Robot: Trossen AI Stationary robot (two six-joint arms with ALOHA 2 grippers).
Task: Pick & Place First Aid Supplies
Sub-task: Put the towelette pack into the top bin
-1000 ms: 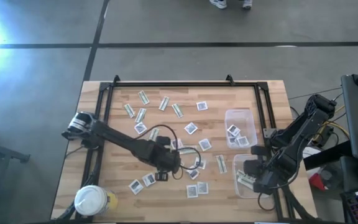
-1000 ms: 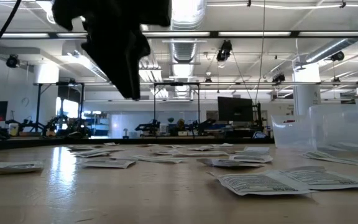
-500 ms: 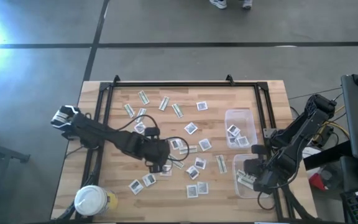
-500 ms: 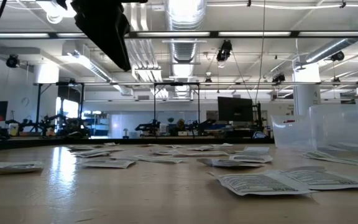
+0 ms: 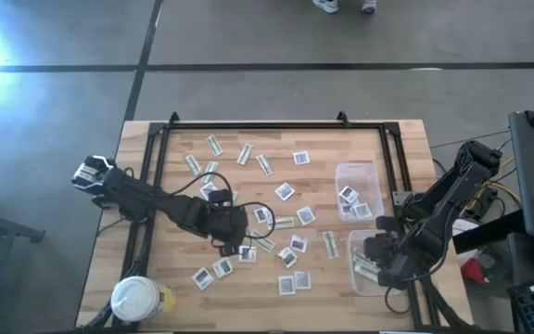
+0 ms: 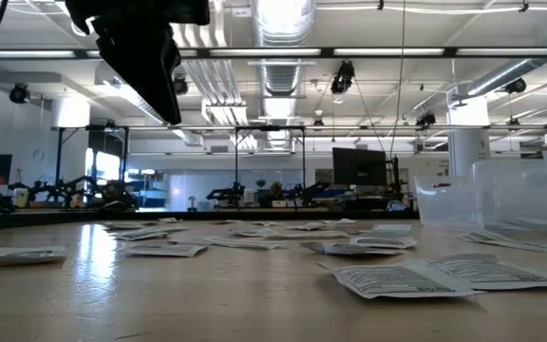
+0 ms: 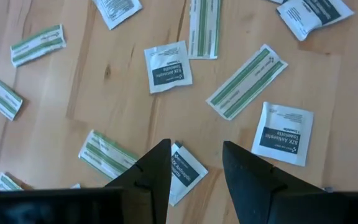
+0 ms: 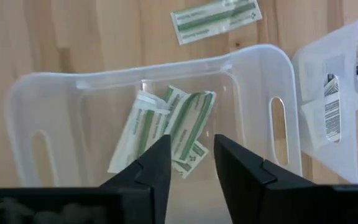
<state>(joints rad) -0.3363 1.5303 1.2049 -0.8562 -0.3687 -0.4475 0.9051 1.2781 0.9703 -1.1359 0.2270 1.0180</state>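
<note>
Left pincer (image 7: 194, 165) hovers open above packet (image 7: 283, 132) reading "BZK Antiseptic Towelette".

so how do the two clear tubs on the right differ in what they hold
The near tub, under the right gripper, holds narrow green-and-white strips. The far tub holds square white packets with dark print. Both are clear plastic and stand side by side at the table's right edge.

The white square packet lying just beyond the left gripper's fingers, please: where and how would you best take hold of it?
Probably from straight above. The white square packet lies flat on the table, tilted, one corner between the open left gripper fingers. Pinch across two opposite edges near its middle, clear of the green-striped strip beside it.
</note>
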